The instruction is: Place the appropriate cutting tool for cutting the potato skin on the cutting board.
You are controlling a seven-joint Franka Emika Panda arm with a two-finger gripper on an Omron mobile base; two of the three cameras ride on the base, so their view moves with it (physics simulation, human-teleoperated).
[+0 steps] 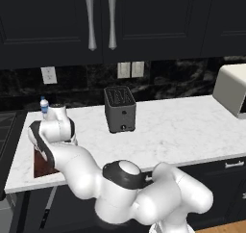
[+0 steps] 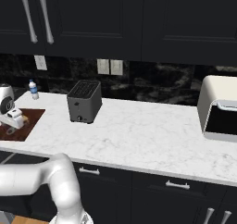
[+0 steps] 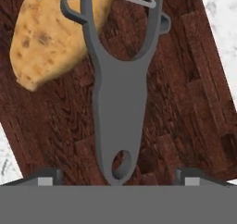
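The grey peeler (image 3: 118,93) lies on the dark cutting board (image 3: 185,102) at the surface's left end, its long axis running from the spread, empty pincer (image 3: 119,176) outward, forked head overlapping the potato (image 3: 48,38).

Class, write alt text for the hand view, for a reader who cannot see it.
A grey metal peeler lies over a dark reddish-brown cutting board, handle nearest the camera, forked head crossing a golden-tan potato at upper left. White marble counter shows at the corners.
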